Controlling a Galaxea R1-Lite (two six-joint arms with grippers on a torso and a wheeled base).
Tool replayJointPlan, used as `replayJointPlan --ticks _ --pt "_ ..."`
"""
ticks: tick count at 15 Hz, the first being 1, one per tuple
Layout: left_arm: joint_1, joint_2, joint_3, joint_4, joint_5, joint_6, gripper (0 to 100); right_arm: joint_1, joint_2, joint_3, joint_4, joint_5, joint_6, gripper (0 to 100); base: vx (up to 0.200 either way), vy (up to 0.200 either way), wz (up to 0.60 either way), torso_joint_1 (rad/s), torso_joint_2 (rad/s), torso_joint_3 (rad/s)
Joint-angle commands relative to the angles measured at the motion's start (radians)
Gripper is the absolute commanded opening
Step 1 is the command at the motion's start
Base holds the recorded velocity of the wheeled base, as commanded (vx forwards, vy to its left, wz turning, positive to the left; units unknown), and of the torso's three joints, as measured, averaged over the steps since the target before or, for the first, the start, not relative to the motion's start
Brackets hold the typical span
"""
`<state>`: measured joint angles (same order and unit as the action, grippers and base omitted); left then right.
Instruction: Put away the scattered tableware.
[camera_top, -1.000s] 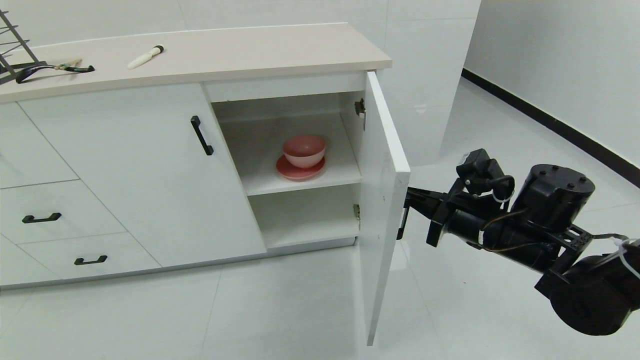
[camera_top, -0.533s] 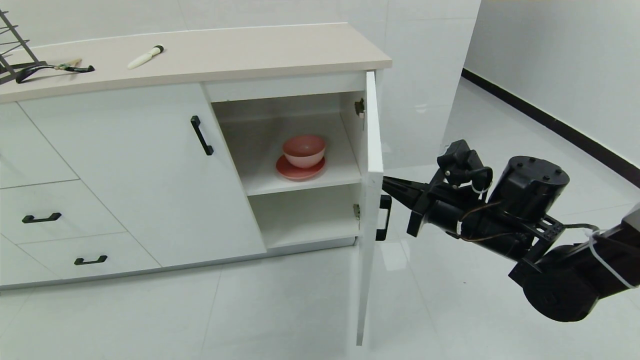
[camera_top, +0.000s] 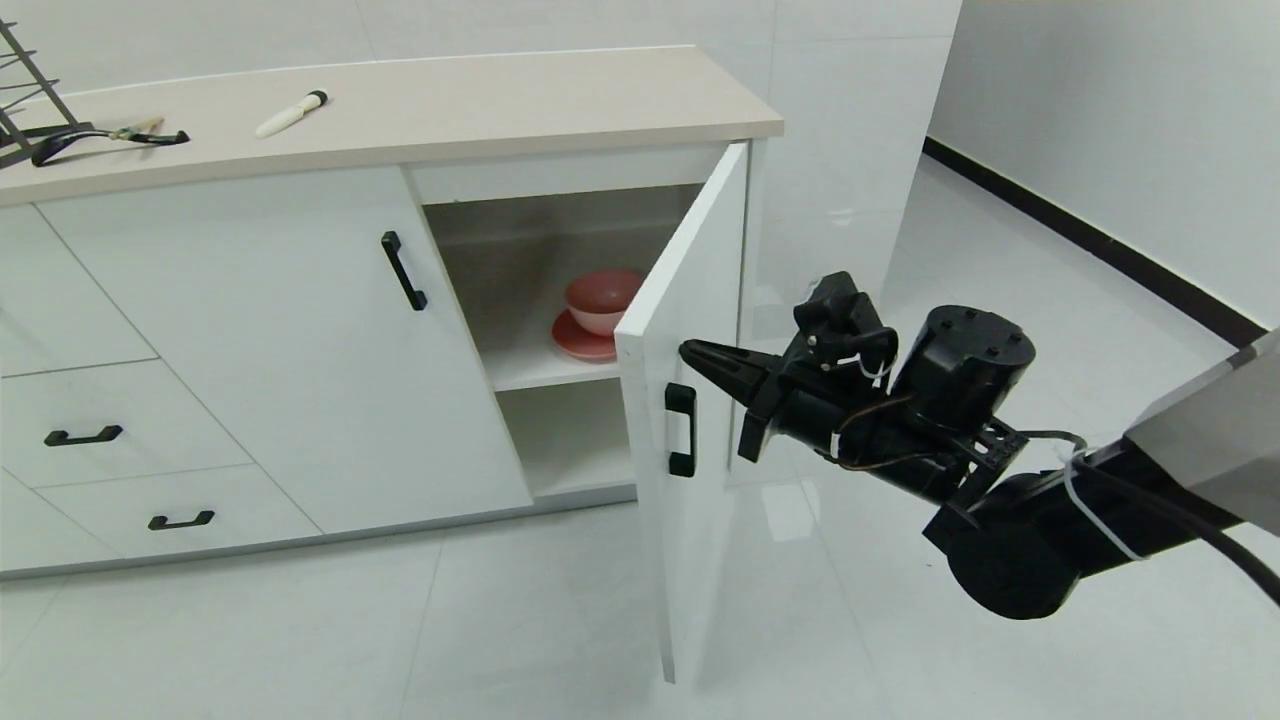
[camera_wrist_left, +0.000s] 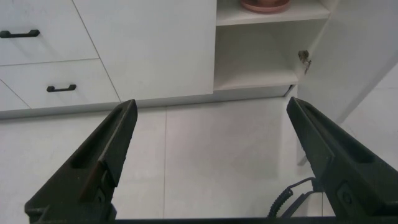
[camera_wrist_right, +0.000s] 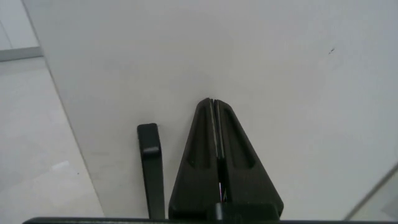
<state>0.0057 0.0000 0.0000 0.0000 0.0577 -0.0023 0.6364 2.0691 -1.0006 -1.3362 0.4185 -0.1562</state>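
The half-shut cabinet door (camera_top: 700, 290) hides the right part of the pink bowl (camera_top: 598, 293) and of the red plate (camera_top: 572, 343) beneath it, and in the left wrist view the plate (camera_wrist_left: 264, 6) is cut off by the frame. The bowl sits on the plate, pale pink on darker red, on the upper shelf (camera_top: 520, 372) inside the cabinet, towards its front. On the bench (camera_top: 500, 100) a white-handled knife (camera_top: 290, 113) lies near the back edge, and a black utensil (camera_top: 110, 137) lies at the left end beside a wire rack (camera_top: 25, 90) cut off by the frame. The right gripper (camera_top: 700, 355) has its fingers pressed together with nothing between them, the tip at the door's outer face just beside the black handle (camera_top: 680, 428); whether it touches cannot be told. The left gripper (camera_wrist_left: 211, 143) hangs over the floor with fingers wide apart, empty.
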Motion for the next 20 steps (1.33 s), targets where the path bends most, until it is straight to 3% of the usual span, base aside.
replayJointPlan --ticks 1,8,18,20 --pt "0.000 0.000 0.000 0.000 0.001 -0.001 100 0.026 0.066 -0.073 -0.001 0.000 0.000 0 0.000 0.000 0.00 0.000 0.00 0.000" --pt "0.000 0.000 0.000 0.000 0.001 -0.007 100 0.072 0.209 -0.299 -0.021 -0.007 0.049 0 0.000 0.000 0.00 0.000 0.00 0.000" --pt "0.000 0.000 0.000 0.000 0.001 -0.007 100 0.135 0.413 -0.628 -0.052 -0.144 0.116 0 0.000 0.000 0.00 0.000 0.00 0.000" --pt "0.000 0.000 0.000 0.000 0.001 -0.007 100 0.152 0.445 -0.636 -0.058 -0.145 0.125 0 0.000 0.000 0.00 0.000 0.00 0.000"
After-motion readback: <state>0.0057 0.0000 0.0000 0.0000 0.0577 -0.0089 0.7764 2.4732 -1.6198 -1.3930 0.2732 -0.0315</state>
